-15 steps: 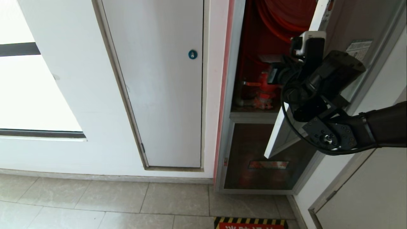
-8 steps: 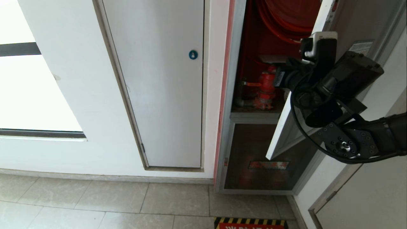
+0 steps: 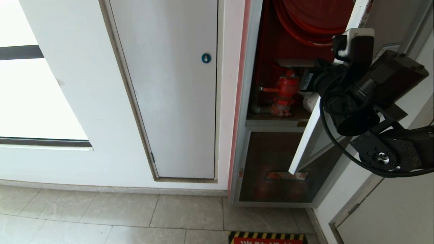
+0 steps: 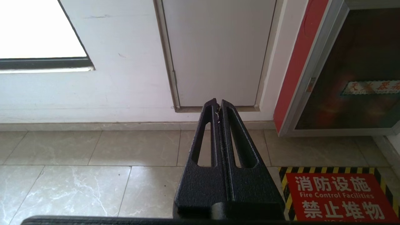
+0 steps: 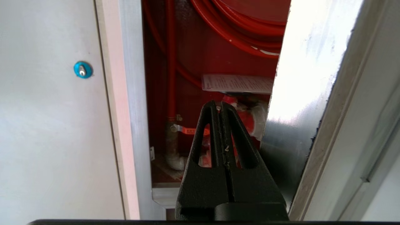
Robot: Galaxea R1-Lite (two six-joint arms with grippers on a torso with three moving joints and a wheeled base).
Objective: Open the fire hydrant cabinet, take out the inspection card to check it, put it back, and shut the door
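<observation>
Door (image 3: 317, 125) of the fire hydrant cabinet (image 3: 252, 101) stands swung open at the right of the head view, its pale edge toward the camera. The right gripper (image 5: 218, 107), fingers pressed together and empty, points into the opening beside that edge. The inspection card (image 5: 237, 83) rests inside above the red valve (image 3: 284, 91), centre right. The left gripper (image 4: 217, 101) is closed above the floor tiles (image 4: 93, 162)

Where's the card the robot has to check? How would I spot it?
Find the fire hydrant cabinet, the tall red box with the silver frame, whose door is swung open. Inside, under the coiled red hose, the inspection card lies flat above the red valve. It is a white thing with rows of tiny dark print.
</observation>
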